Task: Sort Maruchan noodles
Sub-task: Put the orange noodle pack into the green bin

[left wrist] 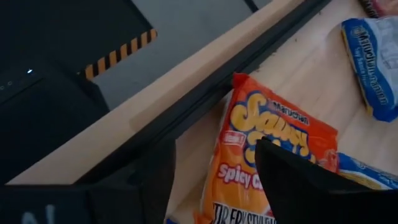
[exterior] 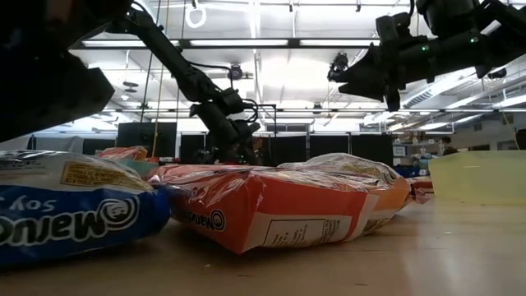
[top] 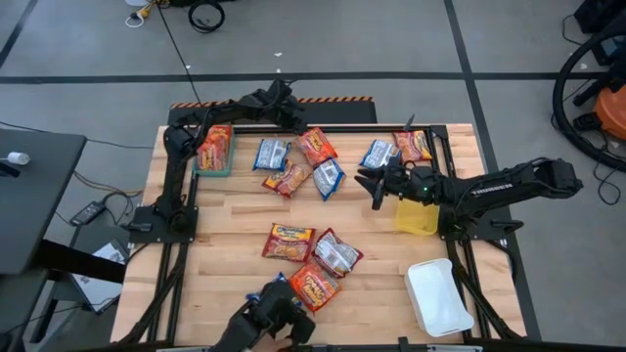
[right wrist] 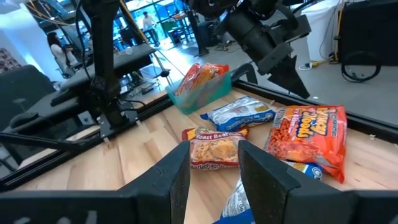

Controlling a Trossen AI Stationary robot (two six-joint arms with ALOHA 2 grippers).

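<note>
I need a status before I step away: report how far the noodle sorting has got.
Done: only the teal bin holds orange packets; the yellow bin and white bin look empty.

In hand: the left gripper hovers open over an orange-red packet at the far edge, holding nothing. The right gripper hangs empty above the table.

Left: roughly ten packets, in a far cluster and a near cluster.

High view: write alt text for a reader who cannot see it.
Maruchan noodle packets lie scattered across a wooden table, with orange packets already in the teal bin. The left tool hovers above an orange packet; the right tool hangs beside the yellow bin.
</note>
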